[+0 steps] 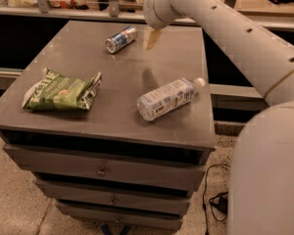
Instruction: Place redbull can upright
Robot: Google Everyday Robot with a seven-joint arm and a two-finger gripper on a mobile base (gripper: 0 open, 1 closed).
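Your slim blue-and-silver metal redbull can (121, 38) lies on its side in the upper centre of the frame on the grey cabinet top (88, 62), so it needs standing up, and your tan gripper (153, 37) hangs just right of it, probably lining up, can't tell if it's spread or pressed together

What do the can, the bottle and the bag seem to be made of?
The can looks like metal: shiny silver end. The bottle looks like clear plastic: see-through wall, white cap. The bag is probably plastic film: green, crinkled. The pincer hangs beside the can, above the table.
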